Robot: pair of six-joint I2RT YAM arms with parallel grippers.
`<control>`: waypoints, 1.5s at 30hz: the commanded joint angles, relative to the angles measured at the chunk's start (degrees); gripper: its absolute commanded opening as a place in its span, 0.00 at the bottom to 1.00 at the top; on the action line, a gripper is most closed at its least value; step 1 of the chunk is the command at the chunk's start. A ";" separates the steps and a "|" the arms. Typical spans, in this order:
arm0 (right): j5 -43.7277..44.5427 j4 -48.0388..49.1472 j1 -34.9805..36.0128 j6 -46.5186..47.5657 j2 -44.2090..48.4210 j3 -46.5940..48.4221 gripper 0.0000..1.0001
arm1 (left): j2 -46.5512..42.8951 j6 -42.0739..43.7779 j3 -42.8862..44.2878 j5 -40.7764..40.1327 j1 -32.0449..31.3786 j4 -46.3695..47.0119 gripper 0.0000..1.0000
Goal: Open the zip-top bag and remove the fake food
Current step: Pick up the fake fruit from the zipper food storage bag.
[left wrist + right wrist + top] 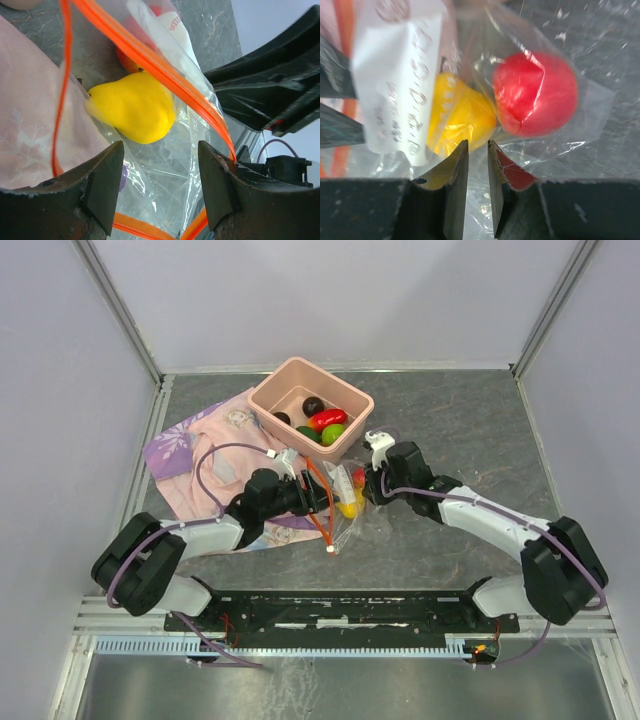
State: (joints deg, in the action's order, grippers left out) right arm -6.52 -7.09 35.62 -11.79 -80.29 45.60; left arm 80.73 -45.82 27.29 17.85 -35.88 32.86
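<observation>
The zip-top bag (343, 508) lies between my two grippers, its orange zip strip (319, 502) gaping and the white slider (330, 549) at the near end. It holds a yellow fruit (135, 107) and a red one (535, 95). My left gripper (160, 147) is open at the bag's mouth, with clear film between its jaws and the yellow fruit just ahead. My right gripper (477, 143) is nearly closed, at the bag's film beside the yellow fruit (455, 115). More fake food, red (328, 419), green and dark, lies in the pink tub.
The salmon-pink tub (262, 392) stands at the back centre. A pink-and-purple printed cloth (190, 455) lies to the left under the left arm. Metal frame posts and grey walls close in the table's sides and back.
</observation>
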 commanded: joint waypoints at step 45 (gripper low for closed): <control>-12.02 12.60 -0.27 -9.00 -12.96 -0.03 0.09 | 4.55 11.09 6.23 -7.75 -6.95 -8.25 0.89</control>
State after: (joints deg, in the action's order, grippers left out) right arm -14.46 1.72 35.20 -18.28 -92.03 46.26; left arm 86.30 -39.09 31.55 11.64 -42.15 26.50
